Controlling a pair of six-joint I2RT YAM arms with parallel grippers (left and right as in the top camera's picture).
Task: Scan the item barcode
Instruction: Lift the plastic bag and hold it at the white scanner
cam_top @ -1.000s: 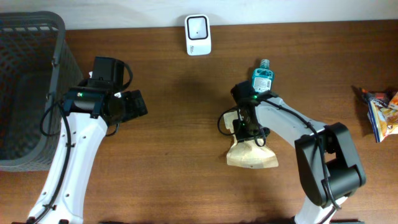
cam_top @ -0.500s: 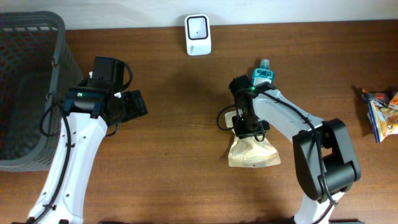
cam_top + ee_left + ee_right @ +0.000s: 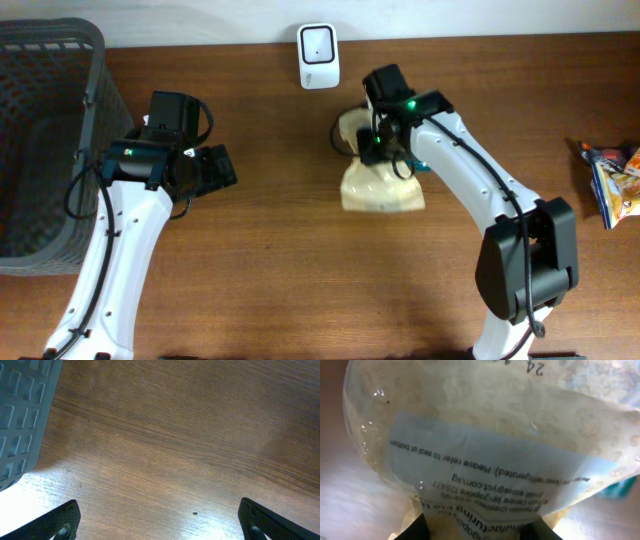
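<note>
Brown wood-grain worktop (image 3: 280,270), seen from above.

White scanner (image 3: 318,55) stands at the far edge, near the middle. Dark mesh basket (image 3: 45,140) takes up the left end; its grey wall also shows in the top-left corner of the left wrist view, just beside bare wood. Crinkled snack packet (image 3: 612,182) lies at the right edge, well apart from the scanner. Grain runs lengthwise. Pale glare on the wood low in the left wrist view.
</note>
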